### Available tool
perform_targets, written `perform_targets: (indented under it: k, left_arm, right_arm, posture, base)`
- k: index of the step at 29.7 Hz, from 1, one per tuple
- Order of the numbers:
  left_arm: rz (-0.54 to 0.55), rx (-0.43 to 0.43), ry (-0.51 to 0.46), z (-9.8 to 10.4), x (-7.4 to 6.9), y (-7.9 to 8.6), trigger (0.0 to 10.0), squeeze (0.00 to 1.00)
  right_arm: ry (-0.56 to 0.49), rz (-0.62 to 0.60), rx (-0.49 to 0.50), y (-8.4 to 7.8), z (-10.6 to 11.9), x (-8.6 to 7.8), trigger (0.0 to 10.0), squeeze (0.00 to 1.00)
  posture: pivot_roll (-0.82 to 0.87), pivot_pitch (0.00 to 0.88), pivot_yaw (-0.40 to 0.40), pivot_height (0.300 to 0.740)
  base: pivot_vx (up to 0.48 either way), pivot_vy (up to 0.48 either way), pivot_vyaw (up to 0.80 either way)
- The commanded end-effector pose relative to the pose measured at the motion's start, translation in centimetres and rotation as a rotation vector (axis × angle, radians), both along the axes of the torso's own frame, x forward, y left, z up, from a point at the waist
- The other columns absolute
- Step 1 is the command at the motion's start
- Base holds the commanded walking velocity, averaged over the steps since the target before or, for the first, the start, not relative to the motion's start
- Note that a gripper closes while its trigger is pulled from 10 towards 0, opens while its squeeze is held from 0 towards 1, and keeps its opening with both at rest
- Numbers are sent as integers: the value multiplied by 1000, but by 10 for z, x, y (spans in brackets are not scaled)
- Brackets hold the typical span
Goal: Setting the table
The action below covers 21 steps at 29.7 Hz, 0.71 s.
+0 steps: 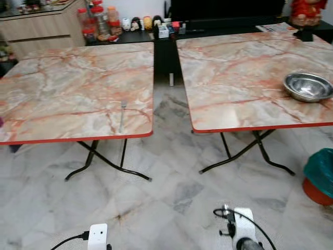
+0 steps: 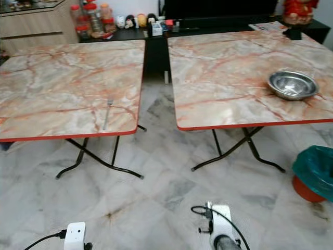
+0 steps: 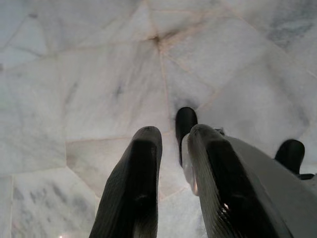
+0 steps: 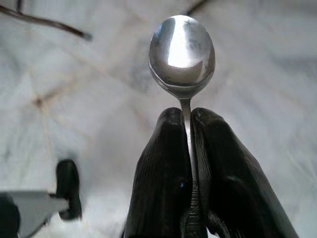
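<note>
Across the upper half of the frame we face two marble-patterned folding tables: the left table (image 1: 62,88) and the right table (image 1: 244,78), with a strip of marble floor (image 1: 166,198) between them and below. At the right edge of the frame, on the right table, rests a steel bowl (image 1: 308,86); a teal-lined bin (image 1: 320,177) stands on the floor at lower right. Near the front edge of the left table, toward its right corner, lies a fork (image 1: 123,115), handle pointing at us. At the bottom of the frame both wrists hang low over the floor. Our right gripper (image 4: 190,119) has its two fingers pressed together on the handle of a spoon (image 4: 182,52), the bowl of the spoon projecting beyond the fingertips. Our left gripper (image 3: 171,136) carries nothing; its fingers stand close together with a narrow gap between them. We judge the step in hand to be carrying the spoon to a table. To do it well, we should keep the clamp firm while walking, approach squarely, lower the spoon flat onto the top just beside the fork or bowl, and release only once the handle rests on the surface, since a thin handle can pivot.
</note>
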<state>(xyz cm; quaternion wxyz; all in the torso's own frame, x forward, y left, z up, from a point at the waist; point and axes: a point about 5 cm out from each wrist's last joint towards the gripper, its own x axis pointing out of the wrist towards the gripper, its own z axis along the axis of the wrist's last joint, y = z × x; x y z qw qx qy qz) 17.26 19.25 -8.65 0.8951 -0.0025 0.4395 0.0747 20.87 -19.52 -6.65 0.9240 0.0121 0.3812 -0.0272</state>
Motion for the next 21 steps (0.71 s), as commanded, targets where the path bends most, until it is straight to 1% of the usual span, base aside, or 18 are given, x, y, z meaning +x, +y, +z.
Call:
perform_targets:
  k: [1,10,12,15,16,21]
  left_arm:
    - [-4,12,19,-1,-2,3,10000,0]
    - [-15,14,18,-1,-2,1,10000,0]
    - [-15,14,19,-1,-2,0,10000,0]
    - [-14,14,21,-2,-3,0,10000,0]
    - [-11,16,21,-2,-3,1,10000,0]
    - [-6,17,20,-1,-3,3,10000,0]
  right_arm:
    - [-17,-9,12,2,2,4,10000,0]
    - [-2,36,-30,1,1,2,10000,0]
    - [8,35,-43,1,0,0,10000,0]
    - [24,22,-28,1,-2,-3,10000,0]
    - [30,17,-12,2,-3,-4,10000,0]
    - [32,20,-15,2,-3,-4,10000,0]
  posture:
    - [18,36,60,740]
    - [21,22,52,740]
    - [21,20,52,740]
    - [21,14,52,740]
    - [21,7,51,740]
    - [17,0,51,740]
  base:
    - [0,-240,0]
    - [0,-362,0]
    - [0,-382,447]
    - [240,-386,438]
    - [0,-368,0]
    - [146,-368,0]
